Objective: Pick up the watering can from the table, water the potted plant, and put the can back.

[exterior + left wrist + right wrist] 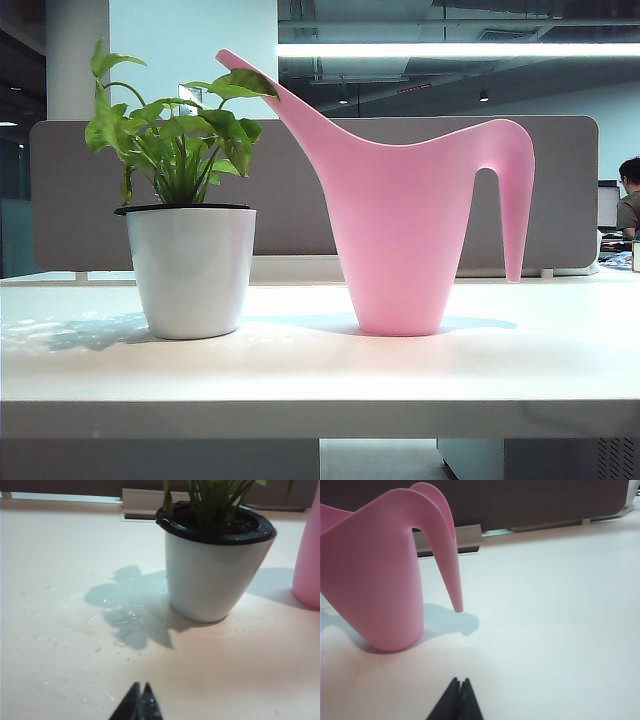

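In the exterior view the watering can [400,240] stands upright on the desk [320,370], just beside the potted plant [188,230] but apart from it, its long spout reaching up over the leaves. Neither arm appears here. The can is smooth matte pink plastic with a tapered cup body and a thin curved handle whose free end hangs short of the desk. The pot is glossy white, round and tapered, with a black rim; the leaves are bright green. A grey fabric partition [90,190] runs behind the desk.

In the left wrist view the left end effector [140,700] hovers low over the desk facing the pot, its dark fingertips pressed together and empty. Thin films and droplets of water [107,622] glisten on the white surface beside the pot, inside the plant's shadow. An edge of the pink can shows beyond the pot.

In the right wrist view the right end effector [459,697] likewise has its tips together, holding nothing, and sits near the can's handle side without touching it.

Judged from this, the can rests on the desk with both end effectors clear. The spilled water suggests the pouring is done and the task at its end, though the pictures alone cannot rule out a start.
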Available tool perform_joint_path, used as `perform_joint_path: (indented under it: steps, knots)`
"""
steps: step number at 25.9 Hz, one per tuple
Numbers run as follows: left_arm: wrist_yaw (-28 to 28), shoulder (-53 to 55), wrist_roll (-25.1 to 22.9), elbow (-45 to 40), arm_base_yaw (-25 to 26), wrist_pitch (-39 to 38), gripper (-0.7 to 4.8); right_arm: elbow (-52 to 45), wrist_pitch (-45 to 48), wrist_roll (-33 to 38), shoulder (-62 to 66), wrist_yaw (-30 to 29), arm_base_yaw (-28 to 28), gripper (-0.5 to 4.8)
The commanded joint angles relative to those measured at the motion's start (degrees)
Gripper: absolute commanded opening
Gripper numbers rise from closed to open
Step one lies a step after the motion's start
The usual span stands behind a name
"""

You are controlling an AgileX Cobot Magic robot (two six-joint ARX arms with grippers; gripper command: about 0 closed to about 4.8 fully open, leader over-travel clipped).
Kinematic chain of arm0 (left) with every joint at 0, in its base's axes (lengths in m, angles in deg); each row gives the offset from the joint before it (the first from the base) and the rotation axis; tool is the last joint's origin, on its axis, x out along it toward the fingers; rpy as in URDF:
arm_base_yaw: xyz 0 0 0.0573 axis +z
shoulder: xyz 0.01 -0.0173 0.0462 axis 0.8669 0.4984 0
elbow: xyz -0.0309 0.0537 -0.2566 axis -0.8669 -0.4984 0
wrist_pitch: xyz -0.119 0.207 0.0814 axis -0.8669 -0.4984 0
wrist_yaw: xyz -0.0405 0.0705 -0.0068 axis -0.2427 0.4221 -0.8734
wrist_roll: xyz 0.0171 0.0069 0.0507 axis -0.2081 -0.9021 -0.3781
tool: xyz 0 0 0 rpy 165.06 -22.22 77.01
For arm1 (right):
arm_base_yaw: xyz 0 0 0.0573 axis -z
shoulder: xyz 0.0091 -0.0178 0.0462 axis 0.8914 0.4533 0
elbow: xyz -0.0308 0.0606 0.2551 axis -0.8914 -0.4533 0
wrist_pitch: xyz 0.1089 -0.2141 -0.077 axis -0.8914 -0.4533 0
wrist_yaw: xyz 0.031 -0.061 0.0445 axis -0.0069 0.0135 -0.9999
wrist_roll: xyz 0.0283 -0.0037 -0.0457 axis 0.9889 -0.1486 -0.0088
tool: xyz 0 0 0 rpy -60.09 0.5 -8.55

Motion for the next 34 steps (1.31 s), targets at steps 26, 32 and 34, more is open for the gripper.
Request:
perform_joint_path:
  steps: [26, 32, 34]
  knots:
    - [-0.2, 0.0, -0.1, 0.2, 0.1, -0.5, 0.03, -0.4, -6.3, -0.1, 0.1, 6.1, 0.0, 0.00]
    - [-0.2, 0.1, -0.1, 0.2, 0.1, -0.5, 0.03, -0.4, -6.3, -0.1, 0.1, 6.1, 0.0, 0.00]
    - [-0.2, 0.1, -0.1, 0.2, 0.1, -0.5, 0.03, -0.4, -6.3, -0.1, 0.1, 6.2, 0.0, 0.00]
